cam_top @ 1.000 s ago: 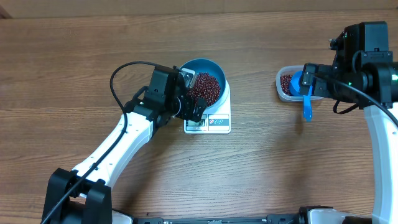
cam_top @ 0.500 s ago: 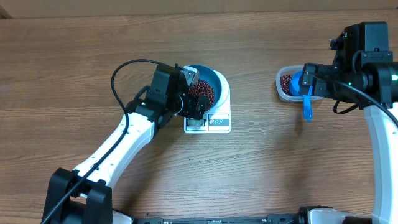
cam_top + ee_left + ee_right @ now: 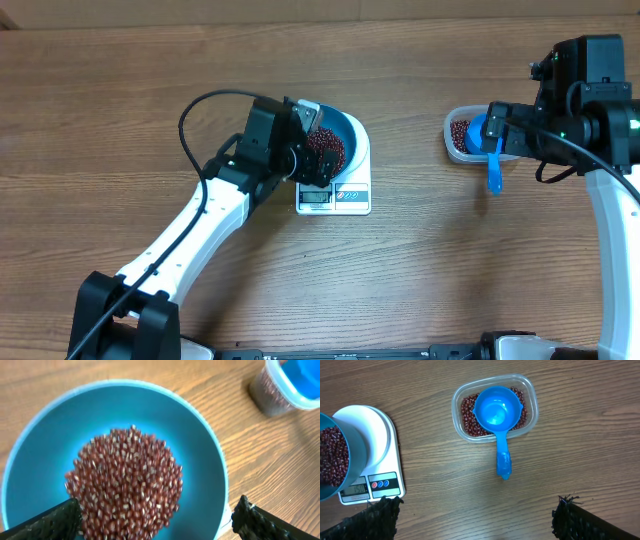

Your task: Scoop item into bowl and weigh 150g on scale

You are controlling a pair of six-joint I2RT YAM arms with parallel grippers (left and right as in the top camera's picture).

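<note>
My left claw (image 3: 155, 519) wide open, fingers either side of bowl (image 3: 205, 460) of beans (image 3: 125, 485) over scale (image 3: 345, 198), mid worktop. My right claw (image 3: 475, 517) open, empty, near right edge.

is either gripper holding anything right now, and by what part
Nothing is held. The left gripper hangs open over the round teal-blue bowl; the right gripper is open, the blue plastic scoop lying free in the clear tub.

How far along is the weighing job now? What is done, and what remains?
Done: beans are in the bowl at the scale, and the scoop lies in the tub. In hand: the left gripper hangs open over the bowl. Left: confirming the weight; the display is too small to read.
</note>
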